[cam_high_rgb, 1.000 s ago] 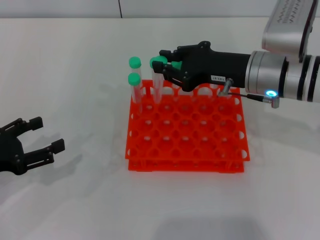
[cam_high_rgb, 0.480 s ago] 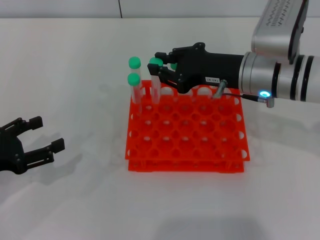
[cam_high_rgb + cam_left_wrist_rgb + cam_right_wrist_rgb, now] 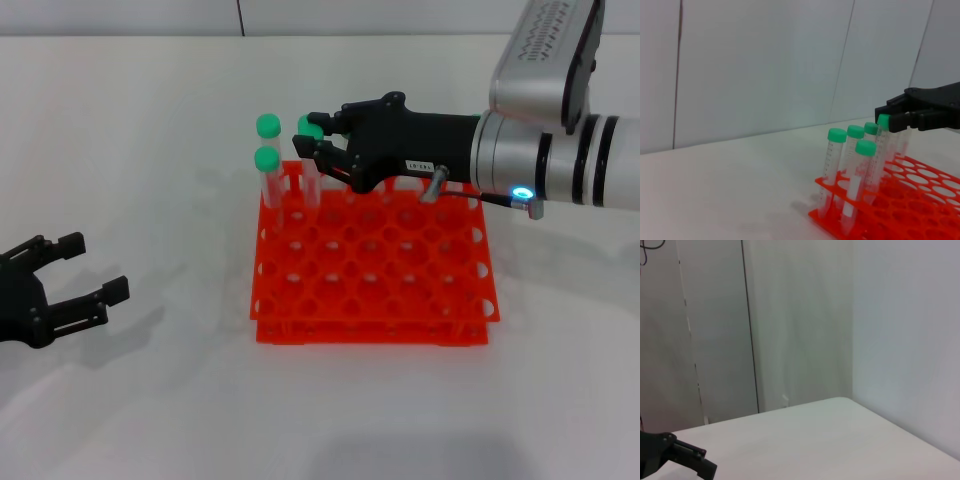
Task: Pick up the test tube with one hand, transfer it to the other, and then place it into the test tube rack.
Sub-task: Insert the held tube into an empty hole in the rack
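right pincer (image 3: 318, 137) at test tube (image 3: 311, 165), orange rack (image 3: 375, 262)

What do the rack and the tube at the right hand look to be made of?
The test tube rack: glossy orange-red, probably moulded plastic. The test tube at the right hand: clear with printed graduations, likely plastic though glass can't be excluded; matte green cap.

Right gripper (image 3: 318, 142) reaching in from the right on a near-level silver arm, blue wrist light lit, fingers slightly parted, left gripper (image 3: 88, 268) parked low at the left edge, fingers spread wide, holding nothing
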`<state>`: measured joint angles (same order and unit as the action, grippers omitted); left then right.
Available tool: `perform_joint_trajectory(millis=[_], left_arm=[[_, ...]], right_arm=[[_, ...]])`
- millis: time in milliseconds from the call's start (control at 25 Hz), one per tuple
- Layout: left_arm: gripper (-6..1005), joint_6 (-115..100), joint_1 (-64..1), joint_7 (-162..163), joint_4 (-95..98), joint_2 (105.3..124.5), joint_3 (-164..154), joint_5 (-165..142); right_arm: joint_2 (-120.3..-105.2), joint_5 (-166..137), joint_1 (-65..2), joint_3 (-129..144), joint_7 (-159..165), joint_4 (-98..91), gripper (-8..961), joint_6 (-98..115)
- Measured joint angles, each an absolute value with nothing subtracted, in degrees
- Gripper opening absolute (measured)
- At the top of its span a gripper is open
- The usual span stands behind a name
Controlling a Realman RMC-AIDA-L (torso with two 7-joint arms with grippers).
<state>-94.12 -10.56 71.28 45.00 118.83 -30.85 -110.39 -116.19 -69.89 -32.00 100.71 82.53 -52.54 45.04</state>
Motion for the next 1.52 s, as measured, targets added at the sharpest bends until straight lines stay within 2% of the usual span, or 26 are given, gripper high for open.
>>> perform_joint_trajectory(millis=[960,1320,1520], left_arm=[[893,-94.04,-11.34,70.94,43.67,118.69,-30.85,-110.39],[893,-94.12,-11.34,70.99,43.68,118.74,-30.85,-110.39],[893,-94.50,-11.21,70.96,43.68,118.62,-30.61,-110.38]], right_arm=[[-116.02,-69.67,-32.96,100.71,82.07,-50.44,253,45.71],[-115.93,-69.60,-32.38,100.70,82.03,-50.74,457,46.03],[-115.42,-69.84,-30.47,97.84,82.06,-52.04,517,52.65]])
